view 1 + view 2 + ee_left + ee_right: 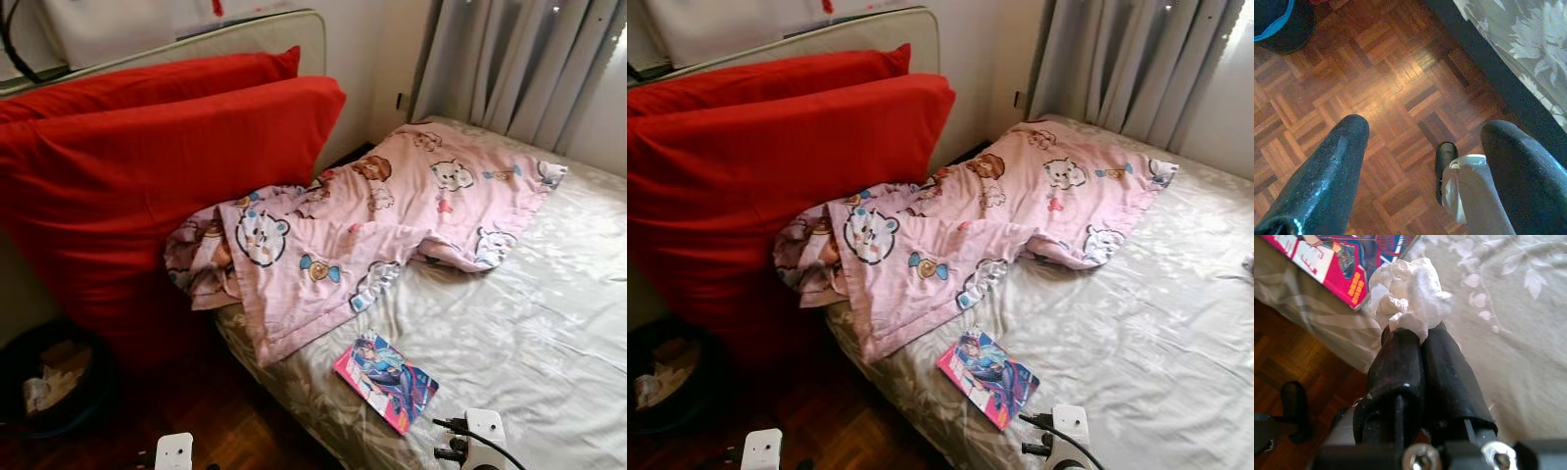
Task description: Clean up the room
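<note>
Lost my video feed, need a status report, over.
Right gripper shut on crumpled tissue over the bed edge. Left gripper open above floor. Bin left, path clear.

You are looking at a bed (549, 333) under a pale floral sheet, standing on parquet floor (1376, 98). Grey curtains (519, 69) are hanging behind it, daylight coming through; a white wall (367, 59) is meeting them.
</note>
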Tool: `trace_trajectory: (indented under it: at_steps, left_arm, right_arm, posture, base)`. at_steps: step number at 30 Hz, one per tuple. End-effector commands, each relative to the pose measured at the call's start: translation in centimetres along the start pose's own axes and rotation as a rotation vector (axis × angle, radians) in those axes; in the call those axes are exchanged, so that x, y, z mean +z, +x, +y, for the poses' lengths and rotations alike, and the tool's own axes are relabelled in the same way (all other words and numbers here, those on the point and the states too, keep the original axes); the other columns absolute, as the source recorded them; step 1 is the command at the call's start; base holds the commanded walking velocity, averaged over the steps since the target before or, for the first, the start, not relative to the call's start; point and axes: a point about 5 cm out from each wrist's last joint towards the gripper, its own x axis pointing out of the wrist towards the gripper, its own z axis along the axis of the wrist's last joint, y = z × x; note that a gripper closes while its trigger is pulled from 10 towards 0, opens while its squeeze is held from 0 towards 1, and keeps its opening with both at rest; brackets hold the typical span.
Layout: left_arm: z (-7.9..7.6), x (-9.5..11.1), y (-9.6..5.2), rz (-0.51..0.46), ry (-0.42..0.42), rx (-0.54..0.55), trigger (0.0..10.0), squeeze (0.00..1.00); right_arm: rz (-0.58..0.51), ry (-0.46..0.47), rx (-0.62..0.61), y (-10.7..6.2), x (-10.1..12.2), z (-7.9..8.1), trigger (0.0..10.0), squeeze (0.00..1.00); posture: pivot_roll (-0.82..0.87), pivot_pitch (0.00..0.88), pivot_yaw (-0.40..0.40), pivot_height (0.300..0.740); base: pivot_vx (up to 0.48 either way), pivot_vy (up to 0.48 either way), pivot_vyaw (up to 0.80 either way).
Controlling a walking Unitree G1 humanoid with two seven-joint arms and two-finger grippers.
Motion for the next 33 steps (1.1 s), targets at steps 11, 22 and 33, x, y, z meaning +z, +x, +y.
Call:
trace_trajectory:
  at_steps: [11,22,33]
  left_arm:
    - [0.38,-0.52,-0.13,0.026,0.020,-0.005,10.0,0.00]
    - [0.43,-0.54,-0.14,0.027,0.024,-0.008,10.0,0.00]
    - [0.50,-0.60,-0.15,0.031,0.025,-0.010,10.0,0.00]
  right_arm:
    - [0.013,0.013,-0.001,0.00,-0.20,0.18,10.0,0.00]
    - [0.017,0.014,0.000,-0.03,-0.34,0.21,10.0,0.00]
    - [0.018,0.011,0.004,-0.03,-0.38,0.34,10.0,0.00]
  posture:
    - [-0.05,0.067,0.004,0.740]
    - [-0.04,0.069,0.004,0.740]
    - [-0.04,0.065,0.006,0.740]
  base:
    - [0.000,0.312,0.00]
    - [0.000,0.325,0.00]
    - [0.000,0.325,0.00]
